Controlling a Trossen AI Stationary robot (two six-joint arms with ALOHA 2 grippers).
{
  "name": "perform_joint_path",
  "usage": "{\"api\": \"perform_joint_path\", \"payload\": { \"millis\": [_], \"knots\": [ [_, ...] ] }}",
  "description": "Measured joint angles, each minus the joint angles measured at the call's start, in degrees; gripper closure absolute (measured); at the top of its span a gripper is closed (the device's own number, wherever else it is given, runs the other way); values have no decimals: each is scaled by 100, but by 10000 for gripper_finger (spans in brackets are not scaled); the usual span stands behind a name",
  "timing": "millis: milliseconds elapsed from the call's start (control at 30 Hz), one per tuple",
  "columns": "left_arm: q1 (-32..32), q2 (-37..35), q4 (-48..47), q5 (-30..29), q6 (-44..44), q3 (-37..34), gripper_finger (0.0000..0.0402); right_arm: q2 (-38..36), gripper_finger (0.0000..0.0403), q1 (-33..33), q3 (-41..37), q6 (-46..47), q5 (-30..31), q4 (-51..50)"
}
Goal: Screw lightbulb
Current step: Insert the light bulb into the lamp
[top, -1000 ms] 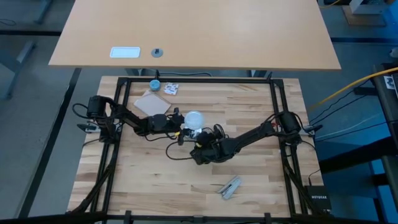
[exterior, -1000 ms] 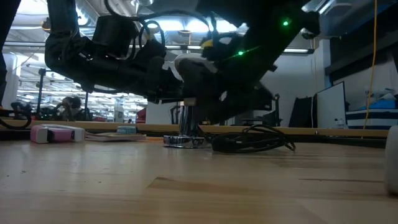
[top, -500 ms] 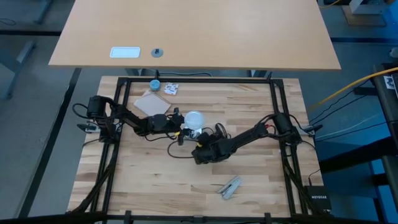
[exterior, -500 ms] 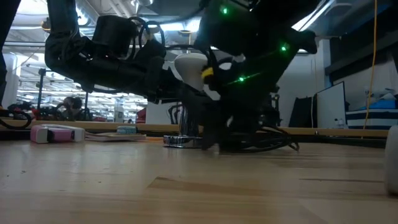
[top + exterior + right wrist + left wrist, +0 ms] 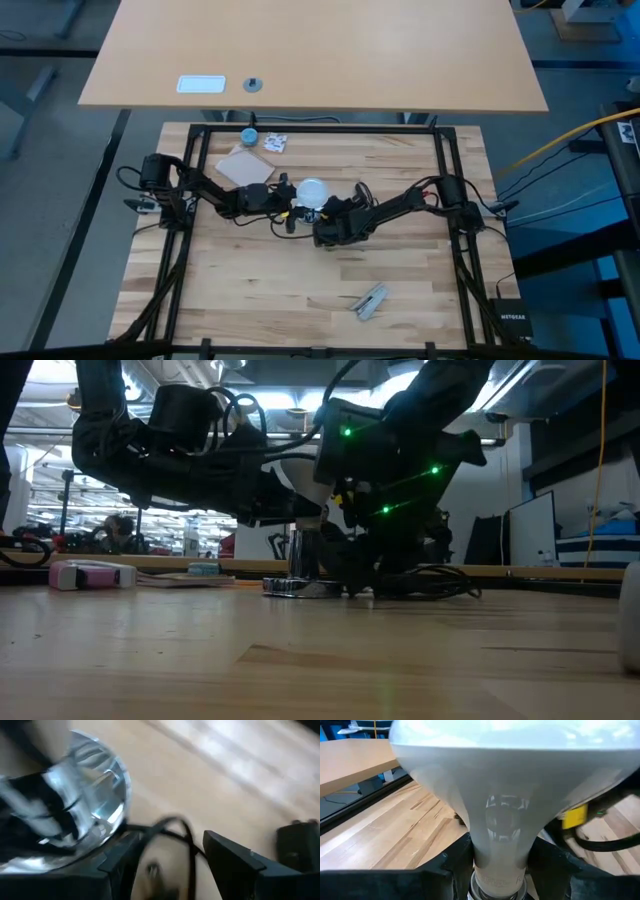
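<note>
Frosted glass fills the left wrist view: the lightbulb is clamped at its narrow neck between the left gripper's fingers, globe outward, presumably so the threaded end can be turned into a socket. In the high view the bulb sits at the centre of the frame, above the wooden table. Just right of it, the right gripper is lowered beside the shiny silver disc and its black cord, likely to steady that base; its fingers are seen apart, with the cord between them.
</note>
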Motion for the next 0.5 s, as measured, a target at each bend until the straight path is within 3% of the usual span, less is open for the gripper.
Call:
{"api": "perform_joint_path", "payload": {
  "millis": [333,500],
  "knots": [
    [0,2,2,0,0,0,245,-203,178,242,-15,-193,203,62],
    [-1,1,2,-2,-15,0,245,-555,178,604,-13,-193,773,88]
  ]
}}
